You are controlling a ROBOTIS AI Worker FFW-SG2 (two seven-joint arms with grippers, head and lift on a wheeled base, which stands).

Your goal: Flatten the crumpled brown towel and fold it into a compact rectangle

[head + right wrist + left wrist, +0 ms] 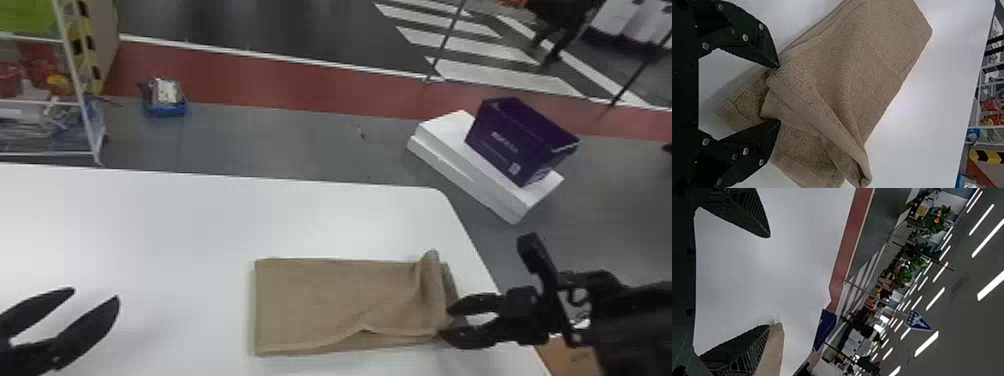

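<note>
The brown towel [330, 300] lies folded into a long rectangle, its right end rumpled with a raised ridge. My right gripper [457, 322] stands open at that end, near the front corner. In the right wrist view, the open right gripper [778, 94] has a loose fold of the towel [848, 58] between its fingertips, not pinched. Off to the towel's left, my left gripper [95, 295] is open over the table. From the left wrist view, the left gripper [770, 282] has nothing between its fingers, and part of the towel [773, 348] appears behind one finger.
The white table [150, 225] ends just right of the towel at a slanting edge. Beyond it, a purple box [520, 140] rests on white boxes [450, 150] on the floor. A wire rack [75, 100] stands past the table's far left.
</note>
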